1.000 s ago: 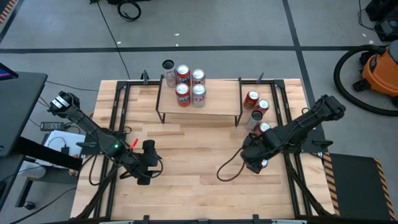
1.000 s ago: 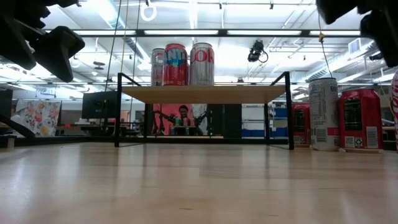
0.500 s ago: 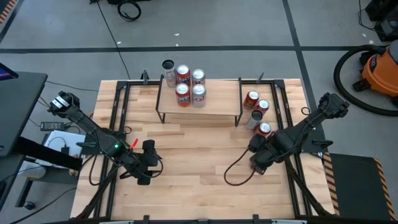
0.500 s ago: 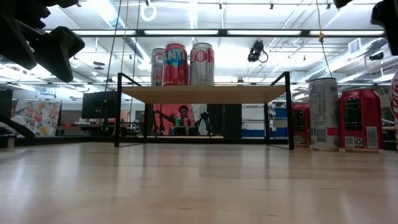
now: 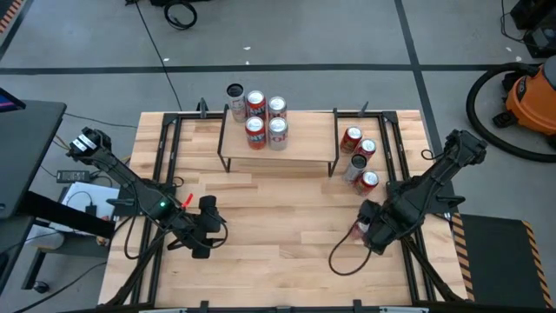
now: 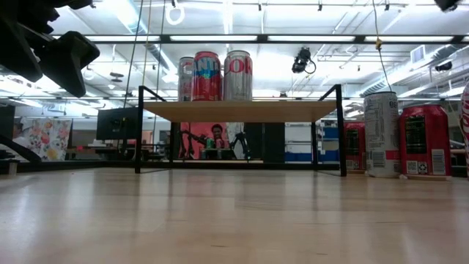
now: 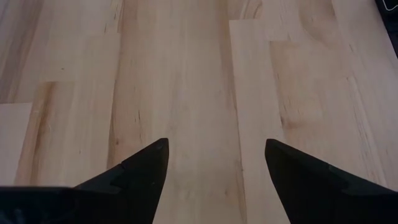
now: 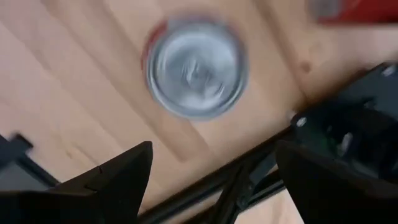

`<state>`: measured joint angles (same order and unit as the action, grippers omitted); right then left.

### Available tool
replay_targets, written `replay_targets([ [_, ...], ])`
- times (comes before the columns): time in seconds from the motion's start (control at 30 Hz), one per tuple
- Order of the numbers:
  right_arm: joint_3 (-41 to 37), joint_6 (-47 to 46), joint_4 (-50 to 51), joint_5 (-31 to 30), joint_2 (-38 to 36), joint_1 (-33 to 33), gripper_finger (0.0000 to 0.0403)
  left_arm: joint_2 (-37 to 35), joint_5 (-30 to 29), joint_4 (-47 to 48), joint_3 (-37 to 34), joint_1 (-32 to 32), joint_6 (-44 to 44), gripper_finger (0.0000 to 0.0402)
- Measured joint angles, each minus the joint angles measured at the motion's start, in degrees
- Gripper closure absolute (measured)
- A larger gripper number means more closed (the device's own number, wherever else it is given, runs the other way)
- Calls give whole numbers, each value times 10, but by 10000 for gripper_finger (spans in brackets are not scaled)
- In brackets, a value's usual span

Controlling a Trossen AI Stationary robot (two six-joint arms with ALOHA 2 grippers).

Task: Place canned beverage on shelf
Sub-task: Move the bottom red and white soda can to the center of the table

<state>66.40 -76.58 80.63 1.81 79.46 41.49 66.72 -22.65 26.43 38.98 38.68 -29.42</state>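
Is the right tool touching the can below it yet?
Apart. The right wrist view shows the can upright ahead of the open right tool, table showing between can and both fingers.

blurred: can (image 8: 196, 68) top | cut off: red can (image 6: 466, 128)

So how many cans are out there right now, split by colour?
Red cans: 6
Silver cans: 4
Total: 10
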Motion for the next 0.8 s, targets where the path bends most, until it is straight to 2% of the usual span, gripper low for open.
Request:
replay_targets([
  [0.1,-39,-4,-46,25,0,14,55,0,0,0,0,0,0,125],
  [0.23,-90,-4,-112,22,0,25,55,0,0,0,0,0,1,125],
  [0.53,-142,33,-208,-66,0,27,55,0,0,0,0,0,1,125],
  [0.8,-163,52,-281,-95,1,10,55,0,0,0,0,0,1,125],
])
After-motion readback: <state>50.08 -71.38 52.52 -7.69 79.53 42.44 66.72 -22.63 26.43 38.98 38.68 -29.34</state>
